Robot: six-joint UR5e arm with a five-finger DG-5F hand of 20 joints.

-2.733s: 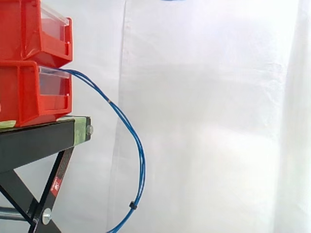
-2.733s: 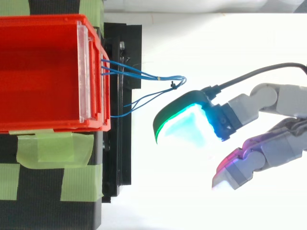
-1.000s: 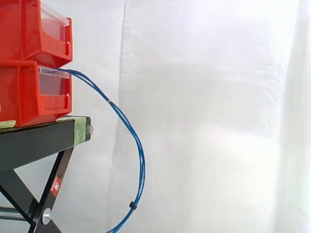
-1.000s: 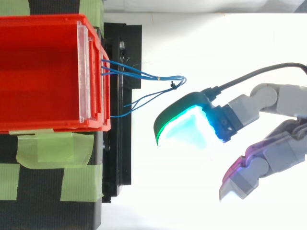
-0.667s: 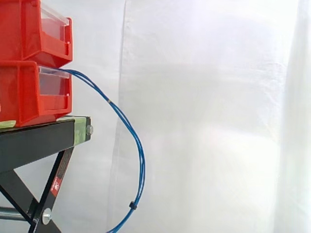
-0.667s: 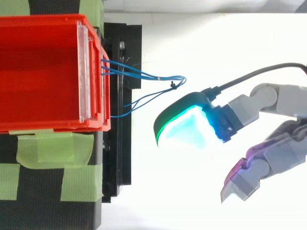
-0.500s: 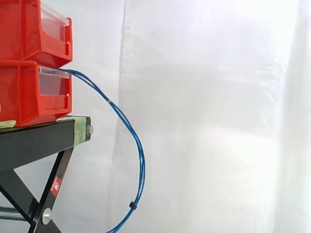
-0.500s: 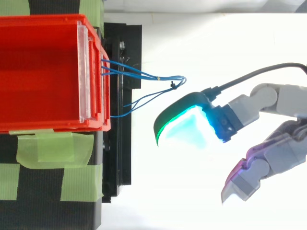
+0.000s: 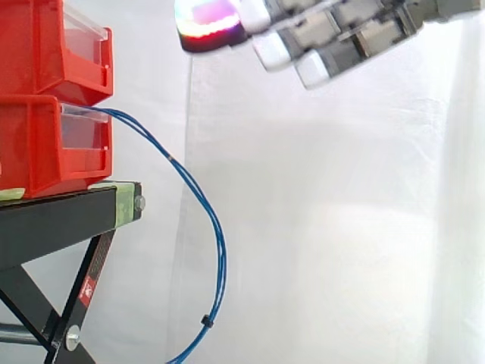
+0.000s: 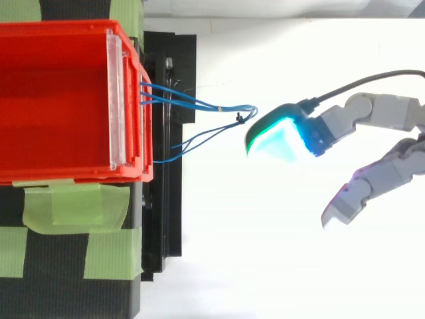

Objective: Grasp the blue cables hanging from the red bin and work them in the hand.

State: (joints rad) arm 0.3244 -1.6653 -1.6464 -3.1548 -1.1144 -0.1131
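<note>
Now the hand (image 9: pixel 356 34) has come down into the top edge of the side view, fingers pointing left & slightly down toward the bins. Seen from above it has also shifted: the cyan-green fingertip (image 10: pixel 279 139) sat lower in the frame half a sec ago and looked bigger, so the hand has dropped away from that camera and slid over toward the cable loop.

Hand state: fingers spread & fairly straight, thumb apart from the rest, nothing held.

The blue cables (image 9: pixel 216 243) leave the front of the lower red bin (image 9: pixel 45 144), arc out over the stand (image 9: pixel 61 216) edge and hang in a long bow, w/ a small black tie (image 9: pixel 204 322) low down. From above, the loop's far end (image 10: pixel 247 109) lies just beside the cyan-green tip, not touching as far as I can tell.

Meaning for the task: approach is under way, grasp not yet started. The closeness from above is misleading, b/c from the side the hand is well above the bow, about level w/ the upper bin (image 9: pixel 53 42). Prob needs more descent, then closing round the strands; they're thin and free-hanging, so they may swing off the pads.
</note>
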